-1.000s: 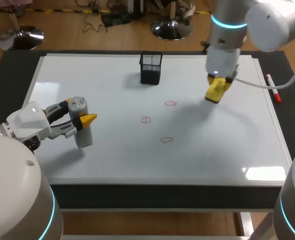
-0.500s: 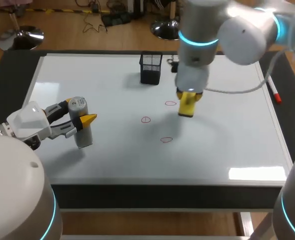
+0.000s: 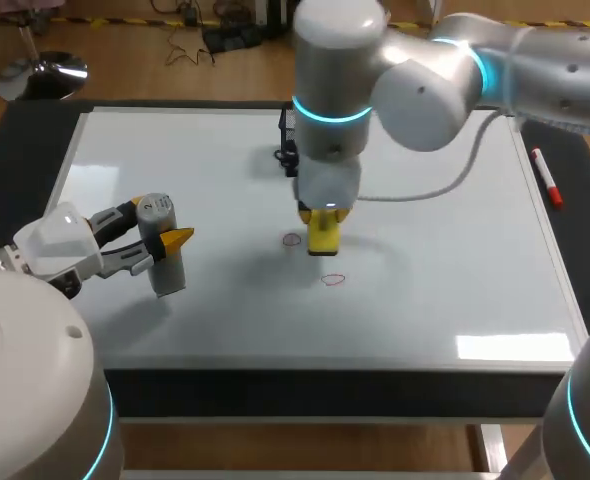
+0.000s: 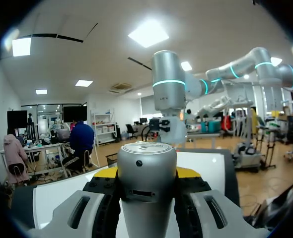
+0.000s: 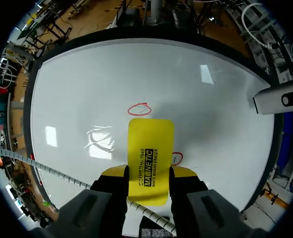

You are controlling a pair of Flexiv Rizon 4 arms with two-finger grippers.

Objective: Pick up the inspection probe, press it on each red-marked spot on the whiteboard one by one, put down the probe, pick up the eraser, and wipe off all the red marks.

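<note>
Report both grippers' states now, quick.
Left gripper: shut on the inspection probe.
Right gripper: shut on the yellow eraser.

The right arm (image 3: 415,80) has swung from the whiteboard's (image 3: 455,290) far right side to its middle, carrying the yellow eraser (image 3: 323,238) in its gripper (image 3: 323,214). The eraser is now just beside the two red marks (image 3: 333,280) that still show; the third no longer shows from above.
</note>
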